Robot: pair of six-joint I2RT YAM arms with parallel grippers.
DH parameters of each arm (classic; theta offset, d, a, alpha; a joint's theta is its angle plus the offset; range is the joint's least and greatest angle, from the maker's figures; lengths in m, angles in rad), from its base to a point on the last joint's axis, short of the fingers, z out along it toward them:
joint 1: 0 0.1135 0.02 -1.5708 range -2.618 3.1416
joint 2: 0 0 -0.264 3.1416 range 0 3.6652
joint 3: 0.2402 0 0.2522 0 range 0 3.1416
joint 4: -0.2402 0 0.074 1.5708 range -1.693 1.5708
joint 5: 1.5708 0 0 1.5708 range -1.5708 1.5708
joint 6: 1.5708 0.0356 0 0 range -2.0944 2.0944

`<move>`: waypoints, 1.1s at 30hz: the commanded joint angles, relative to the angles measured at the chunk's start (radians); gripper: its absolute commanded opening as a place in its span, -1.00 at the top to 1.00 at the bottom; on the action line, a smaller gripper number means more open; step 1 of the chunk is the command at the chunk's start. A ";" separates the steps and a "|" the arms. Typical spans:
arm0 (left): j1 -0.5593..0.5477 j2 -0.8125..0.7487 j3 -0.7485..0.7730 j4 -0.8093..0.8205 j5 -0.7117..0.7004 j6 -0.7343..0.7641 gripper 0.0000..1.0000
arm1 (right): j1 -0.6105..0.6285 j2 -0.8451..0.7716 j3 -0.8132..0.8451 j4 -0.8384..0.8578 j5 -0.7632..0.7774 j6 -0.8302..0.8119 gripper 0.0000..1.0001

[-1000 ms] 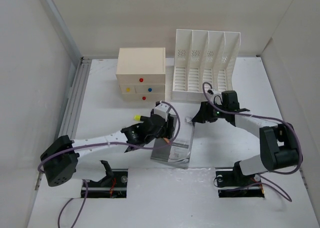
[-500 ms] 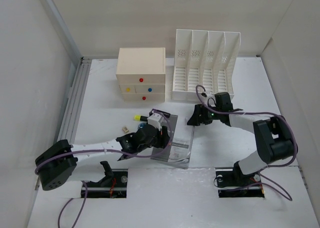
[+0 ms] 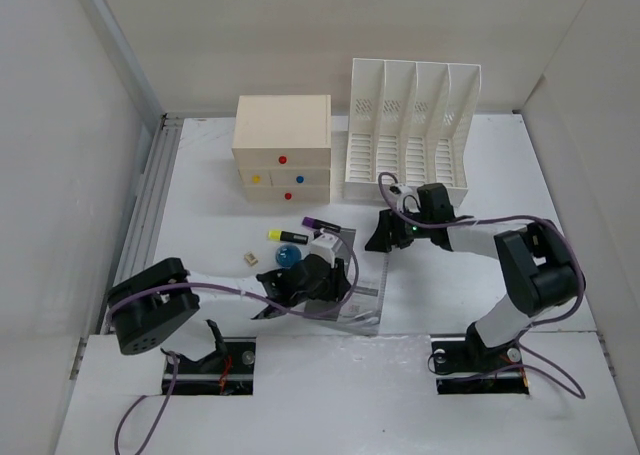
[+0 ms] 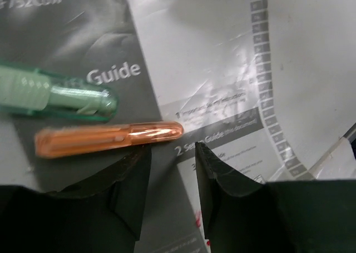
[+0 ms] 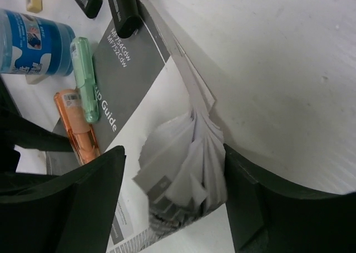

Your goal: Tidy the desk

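Booklet point(image 3: 365, 280) at the near middle of the white desk surface point(image 3: 200, 205), both arms shifted
My left tool point(image 4: 172, 153) has pulled back, fingers slightly parted and empty beside the orange highlighter point(image 4: 105, 137). My right tool point(image 5: 173, 153) has slid left, spread wide astride the fanned pages. The cover reads "Guide" and "752Cdw".

In your left wrist view, the green pen point(image 4: 55, 94) runs off the left edge, the booklet point(image 4: 211, 58) title is clipped at upper left, and the left pincer point(image 4: 171, 155) is a dark blur cropped along the bottom. In your right wrist view, the blue tube point(image 5: 39, 41) and black markers point(image 5: 123, 8) are cut by the upper-left edges.
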 commanded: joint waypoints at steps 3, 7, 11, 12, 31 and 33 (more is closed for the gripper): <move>-0.032 0.136 0.037 -0.019 0.066 -0.020 0.33 | 0.051 0.063 0.004 -0.031 -0.038 -0.039 -0.16; -0.032 0.216 0.046 0.018 0.085 -0.029 0.36 | 0.051 0.063 0.013 -0.031 -0.072 -0.039 0.51; -0.032 0.236 0.055 0.028 0.097 -0.029 0.38 | 0.051 0.051 0.024 -0.031 -0.092 -0.039 1.00; -0.032 0.236 0.055 0.028 0.097 -0.029 0.38 | 0.051 0.034 0.024 -0.031 -0.092 -0.048 1.00; -0.032 0.227 0.065 0.035 0.077 -0.020 -0.35 | -0.004 -0.313 0.421 -0.537 0.196 -0.394 1.00; -0.032 0.227 0.065 0.044 0.077 -0.020 -0.37 | 0.028 -0.342 0.461 -0.551 0.245 -0.427 1.00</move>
